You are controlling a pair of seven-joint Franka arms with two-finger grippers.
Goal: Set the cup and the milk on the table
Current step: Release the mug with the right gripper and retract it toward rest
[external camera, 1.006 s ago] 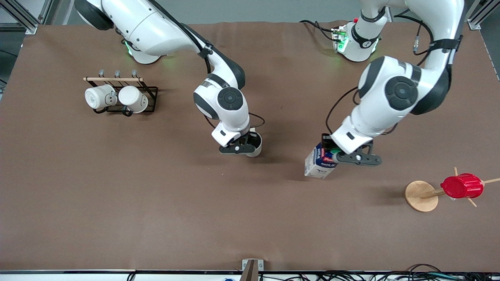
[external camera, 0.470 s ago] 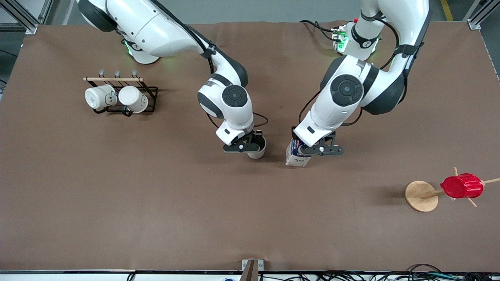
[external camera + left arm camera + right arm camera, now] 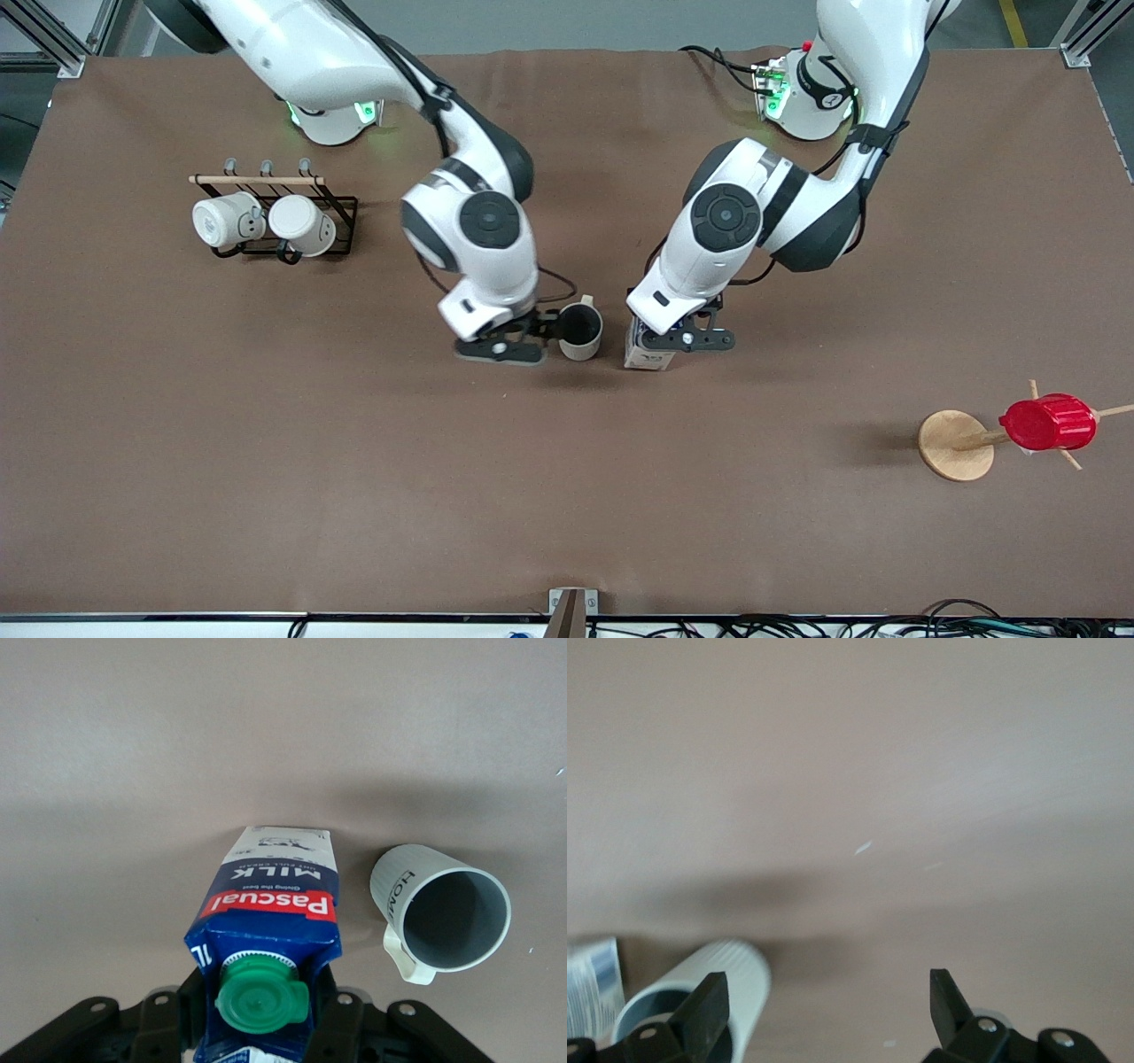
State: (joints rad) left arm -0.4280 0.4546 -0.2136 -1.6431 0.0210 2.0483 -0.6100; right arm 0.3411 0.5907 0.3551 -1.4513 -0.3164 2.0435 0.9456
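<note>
1. the cup [image 3: 581,330] stands upright on the table [image 3: 354,461] around the middle, mouth up, handle on the side away from the front camera; nothing is gripping it
2. right gripper [image 3: 501,341] is raised just beside the cup, toward the right arm's end of the table; its fingers [image 3: 702,1010] are spread wide with nothing between them, one finger by the cup's rim [image 3: 691,992]
3. the milk [image 3: 645,352] is just beside the cup, toward the left arm's end; the two are close but not touching [image 3: 440,912]
4. left gripper [image 3: 687,338] is clamped on the top of the milk [image 3: 266,939] below the green cap [image 3: 262,994]; the carton looks down on the table, but can't tell if the base is fully seated
5. elsewhere: a black rack [image 3: 341,213] with two white mugs [image 3: 266,221]; a red cup [image 3: 1047,422] on a wooden stand [image 3: 952,443]
</note>
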